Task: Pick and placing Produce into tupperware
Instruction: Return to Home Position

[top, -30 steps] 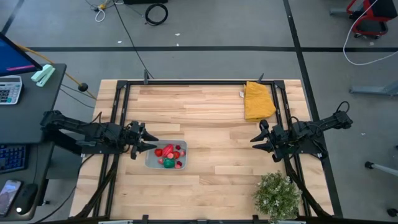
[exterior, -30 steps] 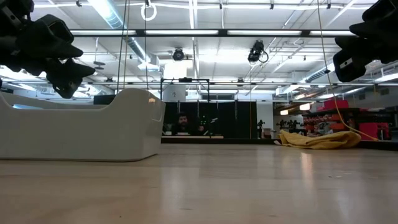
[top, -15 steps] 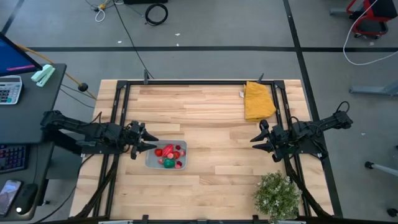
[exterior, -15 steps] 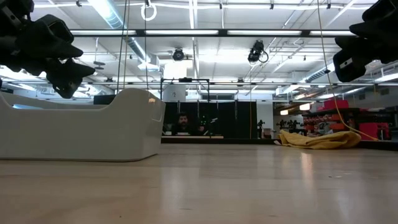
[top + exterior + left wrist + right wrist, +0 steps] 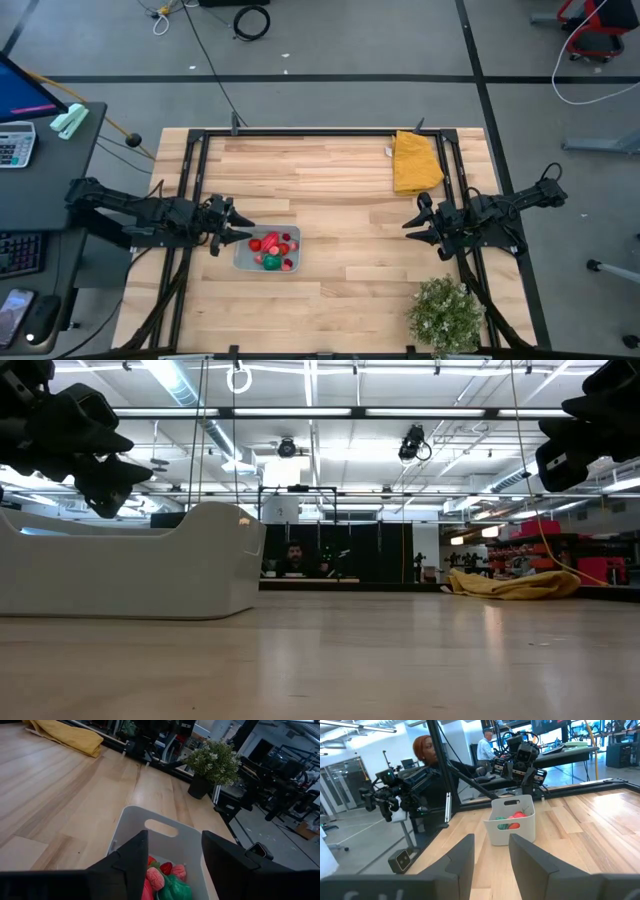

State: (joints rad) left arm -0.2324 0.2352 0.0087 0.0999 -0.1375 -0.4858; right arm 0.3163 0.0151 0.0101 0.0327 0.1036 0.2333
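Note:
The tupperware (image 5: 267, 250) rests flat on the table, left of centre; it is a pale grey-blue tub, also seen in the low view (image 5: 130, 565) and the right wrist view (image 5: 512, 824). Inside lie the produce pieces (image 5: 271, 248): several red and pink ones and one green (image 5: 167, 887). My left gripper (image 5: 238, 236) hovers open just above the tub's left rim, holding nothing. My right gripper (image 5: 412, 228) hangs open over the table's right side, well away from the tub, holding nothing.
A yellow folded cloth (image 5: 416, 162) lies at the far right of the table. A bushy green plant (image 5: 445, 313) stands at the near right corner. Bare wood stretches between tub and right arm. People sit in the room beyond (image 5: 427, 755).

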